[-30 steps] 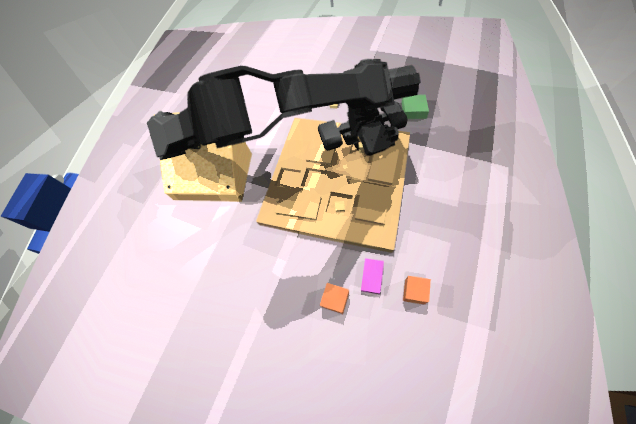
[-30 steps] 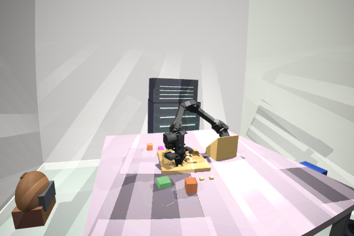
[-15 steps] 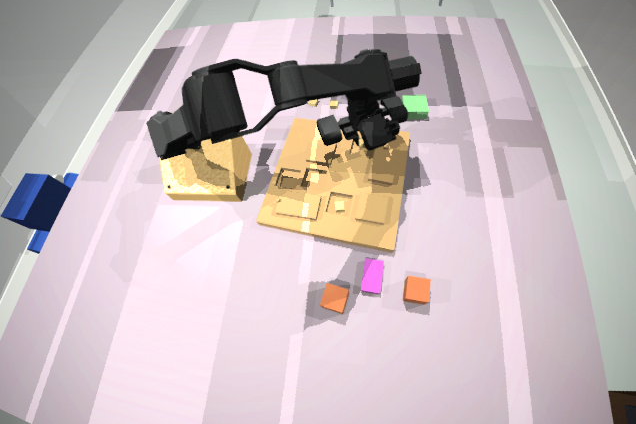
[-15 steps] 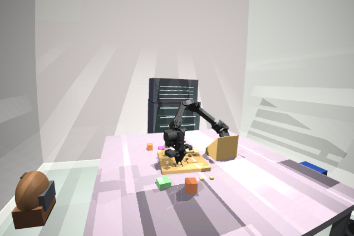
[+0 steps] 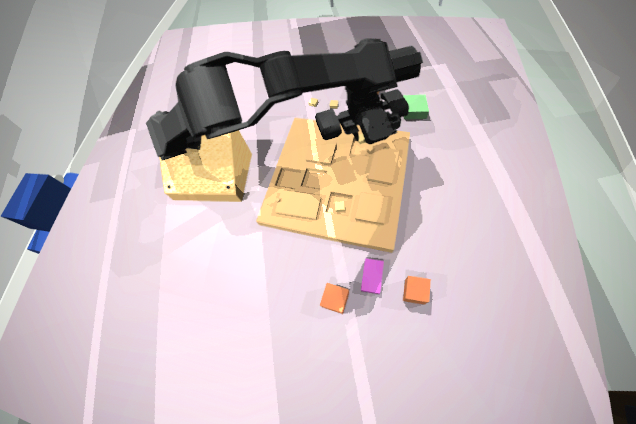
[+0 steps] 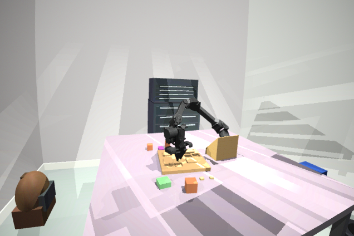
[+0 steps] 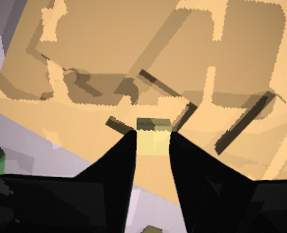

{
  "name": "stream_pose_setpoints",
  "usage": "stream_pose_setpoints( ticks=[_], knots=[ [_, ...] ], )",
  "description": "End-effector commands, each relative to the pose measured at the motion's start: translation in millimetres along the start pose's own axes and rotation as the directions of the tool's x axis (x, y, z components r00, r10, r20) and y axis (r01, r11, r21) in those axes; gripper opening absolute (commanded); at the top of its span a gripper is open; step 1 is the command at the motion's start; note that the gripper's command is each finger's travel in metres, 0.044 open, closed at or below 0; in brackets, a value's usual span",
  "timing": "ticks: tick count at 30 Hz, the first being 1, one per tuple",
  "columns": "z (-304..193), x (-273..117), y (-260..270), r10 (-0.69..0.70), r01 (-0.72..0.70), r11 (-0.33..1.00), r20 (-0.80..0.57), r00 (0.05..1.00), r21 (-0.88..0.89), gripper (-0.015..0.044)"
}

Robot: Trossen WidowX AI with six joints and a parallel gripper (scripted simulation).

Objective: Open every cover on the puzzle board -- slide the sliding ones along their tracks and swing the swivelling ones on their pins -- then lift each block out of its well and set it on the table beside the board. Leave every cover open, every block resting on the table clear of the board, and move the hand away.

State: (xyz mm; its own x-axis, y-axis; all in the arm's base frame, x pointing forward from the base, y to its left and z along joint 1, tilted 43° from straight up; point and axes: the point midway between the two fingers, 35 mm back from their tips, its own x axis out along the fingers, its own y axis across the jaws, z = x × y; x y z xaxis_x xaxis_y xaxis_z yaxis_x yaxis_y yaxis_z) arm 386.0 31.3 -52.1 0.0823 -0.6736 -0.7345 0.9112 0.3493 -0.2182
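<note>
My gripper [image 5: 360,136] [image 6: 178,160] [image 7: 152,138] is shut on a small pale yellow block [image 7: 153,143], seemingly just above an open square well near the edge of the wooden puzzle board [image 5: 287,220] [image 6: 171,170] [image 7: 13,92]. Another yellow block [image 5: 339,206] sits in a well on the board's near side in the top view. Two small yellow blocks [image 5: 313,101] [image 5: 333,103] [image 6: 201,178] [image 6: 211,177] lie on the table beside the board. Flat cover panels [image 5: 297,204] [image 5: 372,207] [image 5: 383,167] lie on the board. The arm hides part of its far side.
A green block [image 5: 416,106] [image 6: 163,182] and an orange block [image 6: 190,185] stand off the board's far side. A magenta block [image 5: 372,275] and two orange blocks [image 5: 334,298] [image 5: 416,289] lie off its near side. A speckled wedge [image 5: 205,182] [image 6: 226,148] stands by the arm's base.
</note>
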Motion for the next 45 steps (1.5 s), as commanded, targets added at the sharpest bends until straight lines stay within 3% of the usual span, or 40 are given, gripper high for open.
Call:
stream_pose_setpoints(
  ticks=[1,23,45],
  knots=[
    [0.1,-4.0,0.2,-0.001,0.001,1.000,-0.006,1.000,0.008,0.0080],
    [0.7,-53.9,0.1,-0.001,0.001,1.000,-0.008,1.000,0.007,0.0080],
    [77.0,-56.6,-39.0,0.006,-0.005,1.000,-0.036,0.999,0.005,0.0080]
  ],
)
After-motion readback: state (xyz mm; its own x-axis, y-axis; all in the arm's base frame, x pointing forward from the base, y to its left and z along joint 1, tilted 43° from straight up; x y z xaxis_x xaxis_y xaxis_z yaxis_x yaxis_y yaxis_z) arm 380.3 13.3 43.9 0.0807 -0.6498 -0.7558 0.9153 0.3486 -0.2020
